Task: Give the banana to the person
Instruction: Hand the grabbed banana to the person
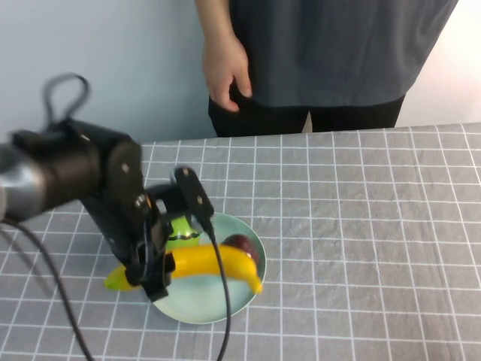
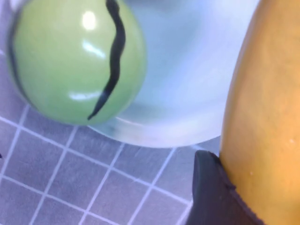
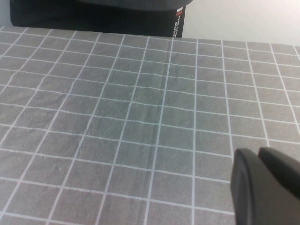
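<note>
Between the fingers of the left claw (image 1: 154, 265) the banana (image 1: 203, 265) is lying gripped near its greenish end, its long axis running crosswise to the claw over the plate (image 1: 240, 301). The person (image 1: 338, 53) is standing beyond, hand (image 1: 224, 68) hanging. The left wrist view is showing a finger pad (image 2: 213, 197) touching peel beside the green toy watermelon. The right claw (image 3: 267, 187), over bare bench (image 3: 140, 117), is showing its fingers together.

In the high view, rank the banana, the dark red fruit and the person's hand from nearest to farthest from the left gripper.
1. banana: in the left gripper, above the plate.
2. dark red fruit: on the plate's right side.
3. person's hand: beyond the table's far edge.
The right gripper hovers over bare cloth.
</note>
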Robot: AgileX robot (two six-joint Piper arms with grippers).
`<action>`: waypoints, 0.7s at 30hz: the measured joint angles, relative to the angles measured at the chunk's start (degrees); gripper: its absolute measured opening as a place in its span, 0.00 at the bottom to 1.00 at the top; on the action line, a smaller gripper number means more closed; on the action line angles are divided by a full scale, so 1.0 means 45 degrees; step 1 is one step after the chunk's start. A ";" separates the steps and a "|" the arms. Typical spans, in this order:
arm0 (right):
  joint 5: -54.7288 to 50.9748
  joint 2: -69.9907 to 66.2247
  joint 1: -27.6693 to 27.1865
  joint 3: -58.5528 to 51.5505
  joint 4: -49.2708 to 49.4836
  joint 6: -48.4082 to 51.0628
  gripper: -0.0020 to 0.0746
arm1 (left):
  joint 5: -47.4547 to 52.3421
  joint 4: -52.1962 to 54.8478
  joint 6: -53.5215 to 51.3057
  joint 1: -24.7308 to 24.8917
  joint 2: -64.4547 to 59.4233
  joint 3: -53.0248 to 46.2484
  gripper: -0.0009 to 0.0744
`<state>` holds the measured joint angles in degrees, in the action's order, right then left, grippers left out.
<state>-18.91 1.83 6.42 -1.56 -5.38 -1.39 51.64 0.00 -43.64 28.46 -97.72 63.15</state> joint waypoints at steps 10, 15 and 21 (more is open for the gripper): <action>0.0000 0.0000 0.0000 0.0000 0.0000 0.0000 0.01 | -0.0843 -0.1687 0.0684 0.0007 0.3684 0.1092 0.40; 0.0000 0.0000 0.0000 0.0000 0.0000 0.0000 0.01 | -0.2689 -0.1559 0.1634 0.0007 0.4140 0.2058 0.40; 0.0000 0.0000 0.0000 0.0000 0.0000 0.0000 0.01 | -0.3506 -0.0736 0.2650 0.0058 0.3254 0.3074 0.40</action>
<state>-18.91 1.83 6.42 -1.56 -5.38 -1.39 35.86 -3.31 -31.71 28.72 -83.08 76.98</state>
